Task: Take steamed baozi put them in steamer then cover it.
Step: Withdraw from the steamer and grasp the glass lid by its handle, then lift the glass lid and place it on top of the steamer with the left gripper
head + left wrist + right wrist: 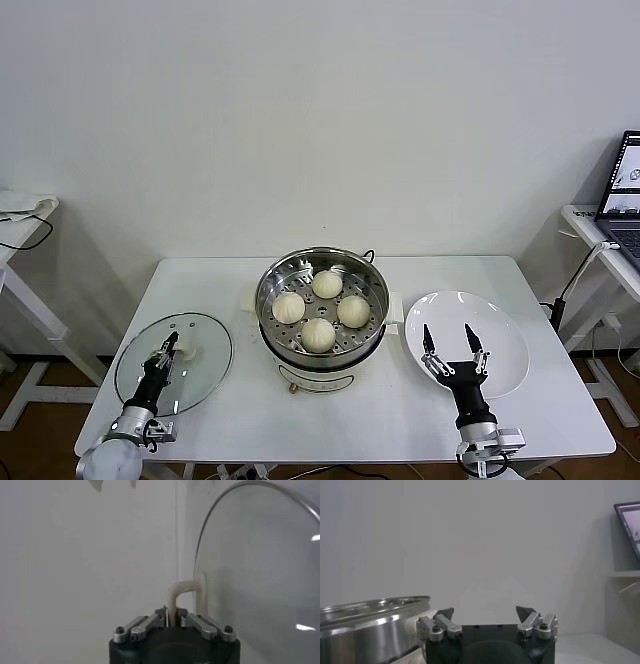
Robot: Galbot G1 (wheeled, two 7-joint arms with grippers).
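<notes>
Several cream-white baozi (320, 308) sit on the perforated tray inside the shiny steel steamer (272, 282) at the table's middle. The round glass lid (205, 340) lies flat on the table to the steamer's left. My left gripper (170, 349) is shut on the lid's white handle (181, 589), which runs between its jaws in the left wrist view. My right gripper (453, 345) is open and empty above the empty white plate (505, 330) to the steamer's right. The steamer's rim (370, 611) shows in the right wrist view beside the open right gripper (485, 614).
A white side table (20, 225) with a black cable stands at the far left. Another with a laptop (625, 195) stands at the far right. The white table's front edge (330, 455) lies just behind both grippers.
</notes>
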